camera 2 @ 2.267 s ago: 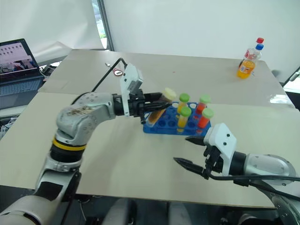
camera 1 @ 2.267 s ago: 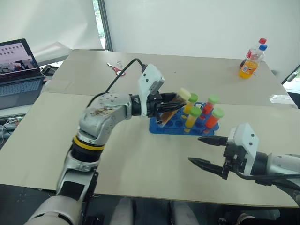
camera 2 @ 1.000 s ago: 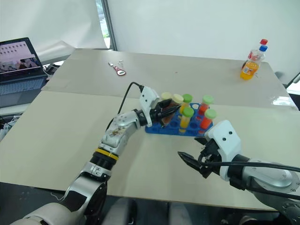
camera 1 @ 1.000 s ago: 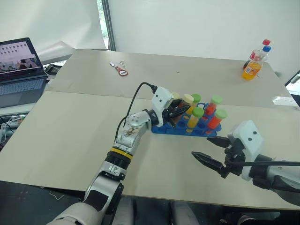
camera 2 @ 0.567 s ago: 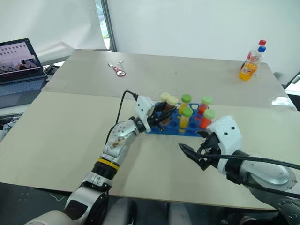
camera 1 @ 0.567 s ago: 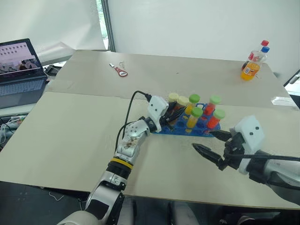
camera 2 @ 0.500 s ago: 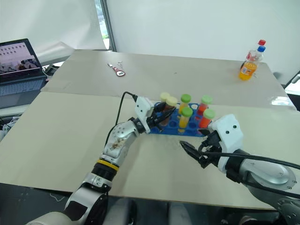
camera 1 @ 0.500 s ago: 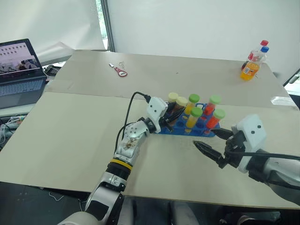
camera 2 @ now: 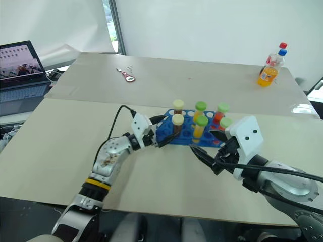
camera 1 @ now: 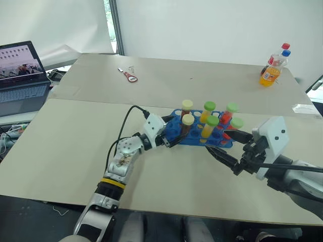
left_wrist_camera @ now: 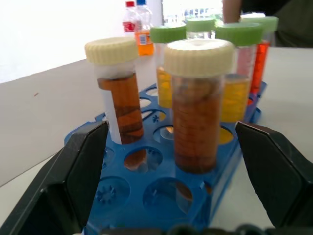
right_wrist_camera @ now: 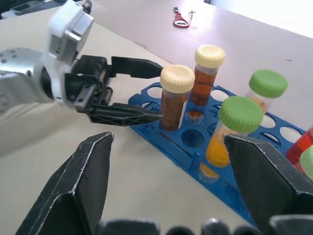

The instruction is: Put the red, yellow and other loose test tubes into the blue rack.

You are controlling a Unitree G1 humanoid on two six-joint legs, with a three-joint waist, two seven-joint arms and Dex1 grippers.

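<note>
The blue rack lies mid-table with several capped test tubes standing upright in it. Two hold brown liquid under pale-yellow caps. Two yellow ones and two orange-red ones have green caps. My left gripper is open at the rack's left end, and its fingertips flank the nearer brown tube without gripping it. My right gripper is open and empty at the rack's near right corner, well above the table.
An orange soda bottle and a second bottle stand at the far right. A laptop is off the table's left side. A small red-handled tool lies at the far left. The table's front edge runs beneath my left arm.
My left gripper has opened and let go of the brown tube, which now stands in the rack. That hand has drawn back to the left and lower. My right gripper has edged closer to the rack.
</note>
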